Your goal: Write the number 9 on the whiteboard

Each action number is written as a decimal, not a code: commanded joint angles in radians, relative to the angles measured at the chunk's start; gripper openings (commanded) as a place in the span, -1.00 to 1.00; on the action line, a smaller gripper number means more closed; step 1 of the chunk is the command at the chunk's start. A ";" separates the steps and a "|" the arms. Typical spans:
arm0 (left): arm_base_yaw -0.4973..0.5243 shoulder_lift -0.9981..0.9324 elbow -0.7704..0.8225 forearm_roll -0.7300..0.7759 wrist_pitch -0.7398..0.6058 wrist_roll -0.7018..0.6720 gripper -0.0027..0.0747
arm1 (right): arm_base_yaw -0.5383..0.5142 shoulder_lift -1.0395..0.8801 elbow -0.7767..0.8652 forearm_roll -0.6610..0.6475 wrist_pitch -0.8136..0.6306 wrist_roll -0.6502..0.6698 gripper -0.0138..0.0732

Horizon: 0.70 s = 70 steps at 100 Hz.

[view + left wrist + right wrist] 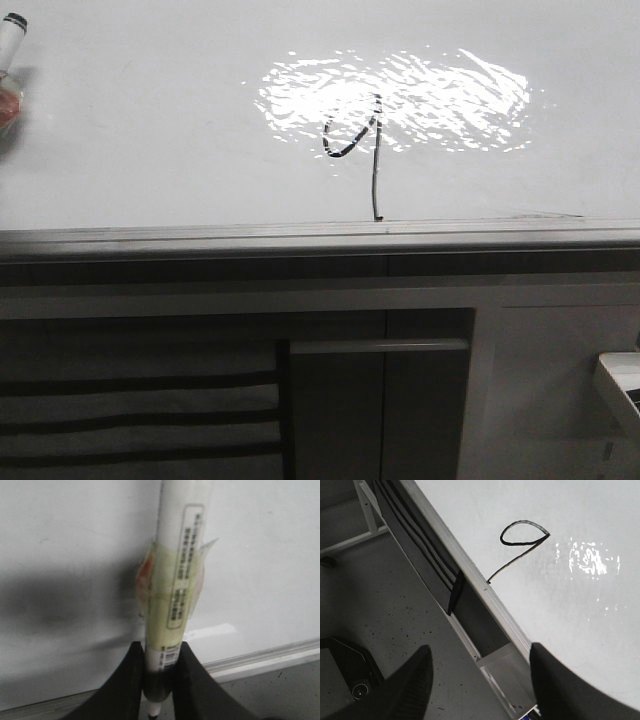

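The number 9 [372, 150] is drawn in thin black marker on the whiteboard [150, 120], its loop in the glare patch and its tail running down to the grey ledge [300, 238]. It also shows in the right wrist view [522, 542]. My left gripper [161, 652] is shut on a white marker [177, 565] wrapped with tape, held over the board near its edge. The marker's end [12, 35] shows at the far left of the front view. My right gripper [480, 667] is open and empty, hanging over the floor beside the board's edge.
Below the ledge are dark cabinet fronts [380, 400] with a grey handle bar and black horizontal slats [140, 415]. A white object's corner [620, 385] sticks in at the lower right. A speckled grey floor [395, 595] and a black device [350, 675] lie under the right gripper.
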 commanded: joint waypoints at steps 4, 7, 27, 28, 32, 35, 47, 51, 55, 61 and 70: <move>0.018 0.004 -0.021 -0.053 -0.099 -0.015 -0.98 | -0.009 -0.009 -0.024 0.009 -0.051 0.003 0.18; 0.018 0.009 -0.021 -0.055 -0.103 -0.015 -0.98 | -0.009 -0.009 -0.024 0.009 -0.051 0.003 0.18; 0.018 0.020 -0.021 -0.060 -0.141 -0.015 -0.98 | -0.009 -0.009 -0.024 0.009 -0.051 0.003 0.18; 0.018 0.020 -0.021 -0.060 -0.141 -0.015 -0.98 | -0.009 -0.009 -0.024 0.009 -0.051 0.003 0.18; 0.018 0.020 -0.021 -0.060 -0.146 -0.015 -0.97 | -0.009 -0.009 -0.024 0.009 -0.051 0.003 0.18; 0.018 0.020 -0.021 -0.060 -0.146 -0.015 -0.92 | -0.009 -0.009 -0.024 0.009 -0.051 0.003 0.18; 0.018 0.020 -0.021 -0.060 -0.146 -0.015 -0.59 | -0.009 -0.009 -0.024 0.009 -0.051 0.003 0.18; 0.018 0.020 -0.021 -0.060 -0.146 -0.015 -0.45 | -0.009 -0.009 -0.024 0.009 -0.051 0.003 0.18; 0.018 0.020 -0.021 -0.060 -0.146 -0.015 -0.28 | -0.009 -0.009 -0.024 0.009 -0.053 0.003 0.18; 0.018 0.020 -0.021 -0.060 -0.146 -0.015 -0.06 | -0.009 -0.009 -0.024 0.009 -0.053 0.003 0.18; 0.018 0.012 -0.024 -0.043 -0.141 -0.015 0.07 | -0.009 -0.009 -0.024 -0.015 -0.044 0.003 0.18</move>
